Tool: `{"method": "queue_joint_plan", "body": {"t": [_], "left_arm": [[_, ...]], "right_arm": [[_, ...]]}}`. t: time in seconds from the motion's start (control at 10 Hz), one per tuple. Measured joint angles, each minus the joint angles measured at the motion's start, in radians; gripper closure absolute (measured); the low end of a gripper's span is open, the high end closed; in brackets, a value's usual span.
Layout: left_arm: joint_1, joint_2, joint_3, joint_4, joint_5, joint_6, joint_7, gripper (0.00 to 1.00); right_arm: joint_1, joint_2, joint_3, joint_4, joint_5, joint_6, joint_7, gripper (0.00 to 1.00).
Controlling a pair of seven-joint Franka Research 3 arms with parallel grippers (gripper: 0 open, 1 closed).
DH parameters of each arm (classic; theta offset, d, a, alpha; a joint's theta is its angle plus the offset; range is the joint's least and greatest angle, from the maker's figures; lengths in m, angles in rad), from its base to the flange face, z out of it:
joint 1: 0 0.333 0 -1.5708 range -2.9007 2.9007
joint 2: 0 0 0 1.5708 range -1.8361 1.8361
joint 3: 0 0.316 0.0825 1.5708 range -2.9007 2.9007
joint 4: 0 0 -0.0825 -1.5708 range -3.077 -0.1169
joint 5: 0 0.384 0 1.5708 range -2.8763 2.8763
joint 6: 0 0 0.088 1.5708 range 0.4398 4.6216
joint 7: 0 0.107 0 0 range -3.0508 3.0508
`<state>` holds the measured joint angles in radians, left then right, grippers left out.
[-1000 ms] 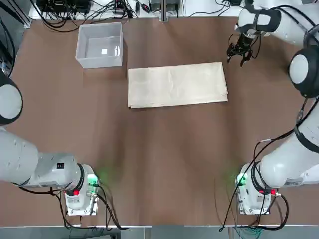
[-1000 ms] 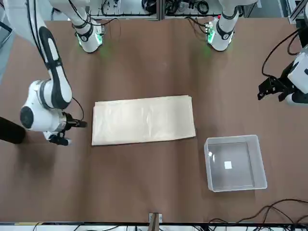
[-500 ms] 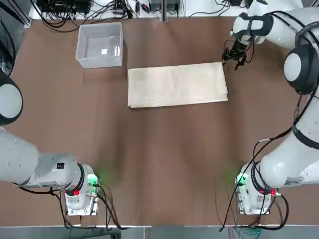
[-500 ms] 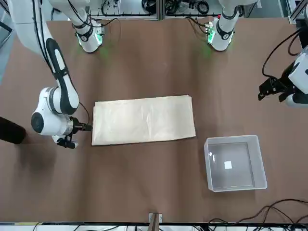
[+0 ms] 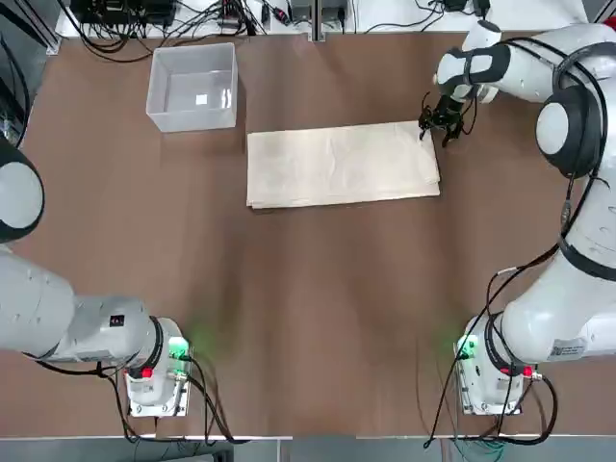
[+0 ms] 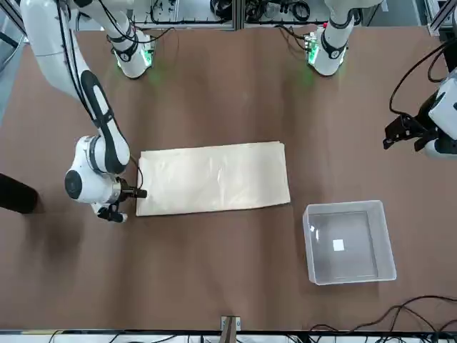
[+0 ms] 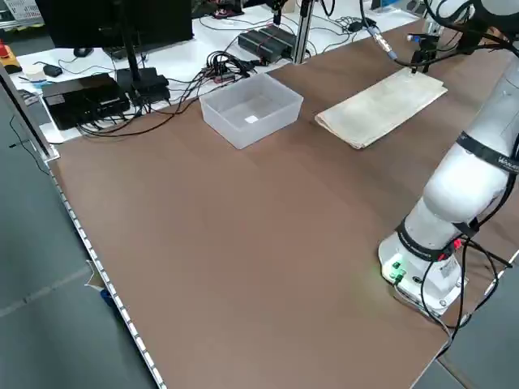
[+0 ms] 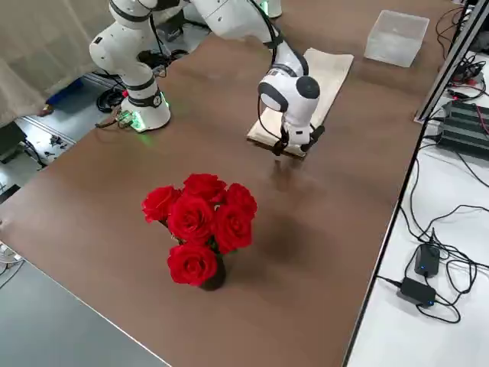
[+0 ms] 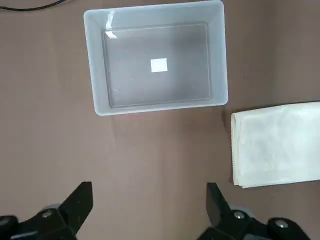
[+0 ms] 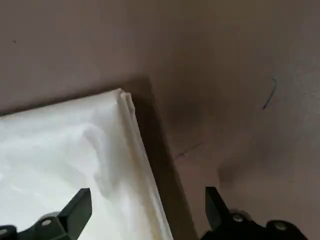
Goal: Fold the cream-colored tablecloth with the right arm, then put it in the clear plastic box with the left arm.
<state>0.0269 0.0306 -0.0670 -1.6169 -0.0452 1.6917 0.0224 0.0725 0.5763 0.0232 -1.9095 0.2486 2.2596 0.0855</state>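
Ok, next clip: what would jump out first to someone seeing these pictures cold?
The cream-colored tablecloth, a long folded rectangle, lies mid-table, and the open right gripper hovers at its far right corner. The empty clear plastic box sits apart, toward the far left. A bunch of red roses stands at the table's right edge.

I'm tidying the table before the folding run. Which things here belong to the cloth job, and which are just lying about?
Part of the job:
- cream cloth, lying flat mid-table
- clear box, empty, beside the cloth
- right pincer, open at the cloth's far corner
- left pincer, open, above the table near the box

Just lying about:
- red roses at the table's edge
- cables and black boxes beyond the table
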Motion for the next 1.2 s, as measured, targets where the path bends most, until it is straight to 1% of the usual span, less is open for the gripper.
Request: {"method": "queue_joint_plan", "body": {"t": [0.3,0.6,0.9,1.2], "left_arm": [[0.000,0.000,0.000,0.001,0.000,0.000,0.000,0.00],[0.000,0.000,0.000,0.001,0.000,0.000,0.000,0.00],[-0.002,0.000,-0.002,0.001,0.047,0.003,0.003,0.00],[-0.002,0.001,-0.004,0.001,0.051,0.003,0.004,0.00]], "right_arm": [[0.000,0.002,0.000,-0.033,0.000,0.000,-0.034,0.00],[0.000,0.002,0.000,-0.037,0.000,0.002,-0.038,0.00],[0.004,0.002,0.002,-0.041,0.000,0.005,-0.040,0.00],[0.009,0.002,0.016,-0.047,0.000,0.010,-0.040,0.03]]}}
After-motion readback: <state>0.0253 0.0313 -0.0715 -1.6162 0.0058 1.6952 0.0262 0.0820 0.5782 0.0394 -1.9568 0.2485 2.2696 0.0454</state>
